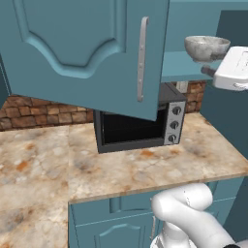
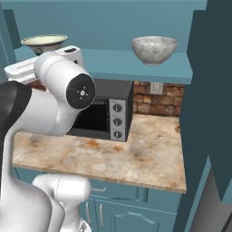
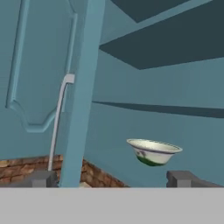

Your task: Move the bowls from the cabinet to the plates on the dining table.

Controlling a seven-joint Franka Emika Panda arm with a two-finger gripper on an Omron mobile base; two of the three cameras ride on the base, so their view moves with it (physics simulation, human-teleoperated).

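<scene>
**Desk:** Bowls, where do they stand?

**Photographer:** Both on the cabinet shelf (image 2: 136, 63), well apart: the marbled bowl (image 2: 154, 50) towards the right, the pale bowl (image 3: 154, 151) at the left, ahead of the end effector (image 3: 111, 178), which is wide open and holds nothing.

**Desk:** The risk?

**Photographer:** The open cabinet door (image 1: 87, 53) hangs close beside the arm, so a swing could clip its edge. The pale bowl sits right of centre between the fingers; a straight reach could nudge it along the shelf, or over the edge onto the tabletop (image 2: 136, 156).
</scene>
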